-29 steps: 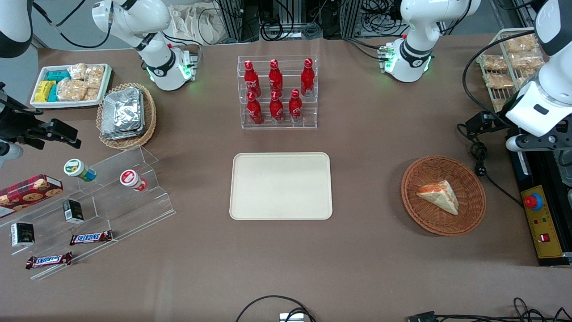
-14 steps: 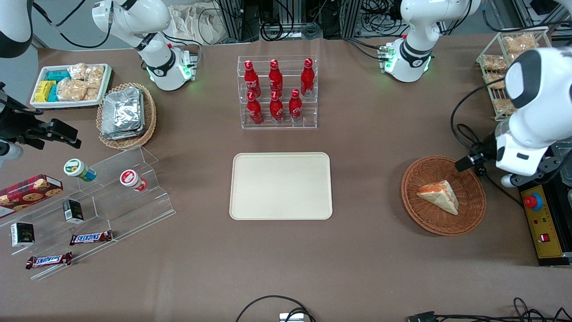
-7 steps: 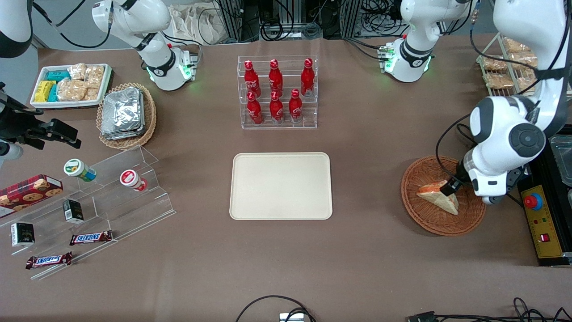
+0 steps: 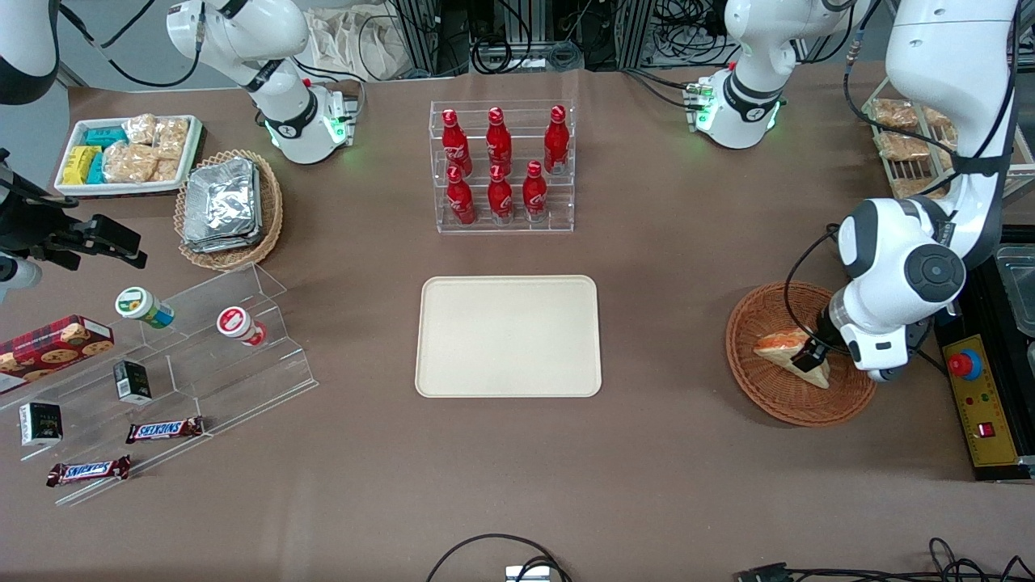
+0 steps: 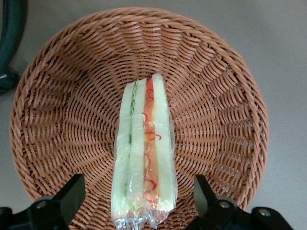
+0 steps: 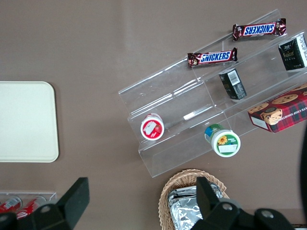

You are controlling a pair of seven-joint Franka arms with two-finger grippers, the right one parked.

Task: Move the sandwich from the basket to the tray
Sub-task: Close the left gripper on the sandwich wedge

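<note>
The sandwich (image 4: 783, 343), a wrapped wedge of pale bread with orange-red and green filling, lies in the round reddish-brown basket (image 4: 760, 392) toward the working arm's end of the table. In the left wrist view the sandwich (image 5: 144, 153) lies on its side in the basket (image 5: 216, 96). My left gripper (image 4: 811, 354) is low over the sandwich, open, with one finger (image 5: 72, 194) on each side of it and clear gaps between. The cream-beige tray (image 4: 509, 336) lies flat at the table's middle and also shows in the right wrist view (image 6: 26, 122).
A clear rack of red bottles (image 4: 501, 166) stands farther from the front camera than the tray. A control box with a red button (image 4: 974, 396) and a wire rack of snack packets (image 4: 906, 137) are beside the basket. A clear stepped shelf (image 4: 170, 364) stands toward the parked arm's end.
My left arm came almost straight down from high above over the basket; in the last half second the gripper dropped lower, straddling the sandwich. The sandwich has not moved.
</note>
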